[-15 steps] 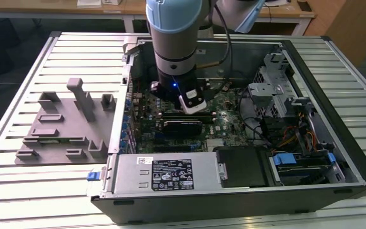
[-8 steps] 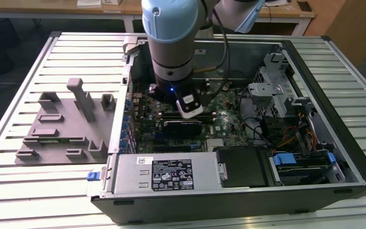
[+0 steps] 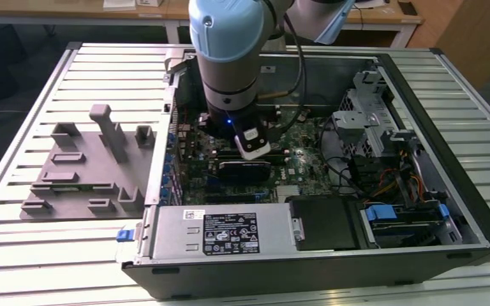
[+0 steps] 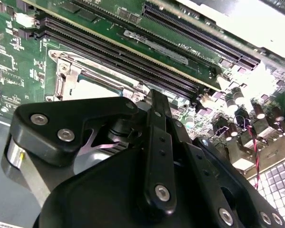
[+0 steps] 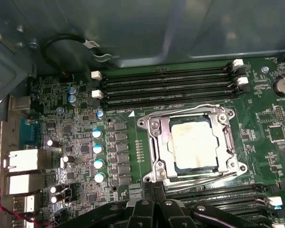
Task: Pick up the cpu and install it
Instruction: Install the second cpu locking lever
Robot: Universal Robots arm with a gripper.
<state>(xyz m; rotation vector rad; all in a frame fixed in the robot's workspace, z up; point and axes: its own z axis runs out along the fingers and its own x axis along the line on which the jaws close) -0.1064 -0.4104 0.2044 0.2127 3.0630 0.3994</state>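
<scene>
The cpu (image 5: 192, 142) is a pale silvery square with tan smears. It lies flat inside the metal-framed socket (image 5: 156, 142) on the green motherboard (image 5: 266, 128). In the second wrist view a strip of the cpu (image 4: 92, 88) shows past the black gripper (image 4: 149, 156). In the exterior view the gripper (image 3: 234, 139) hangs low inside the open computer case, just above the board. The first wrist view has the gripper (image 5: 156, 211) beside the socket's edge, apart from the chip. Nothing shows in its grasp.
Black memory slots (image 5: 166, 85) run along both sides of the socket. A grey plastic tray (image 3: 83, 172) with upright pegs lies on the slatted table at the exterior view's left. The power supply (image 3: 219, 231), drive cage (image 3: 364, 121) and cables (image 3: 381, 185) crowd the case.
</scene>
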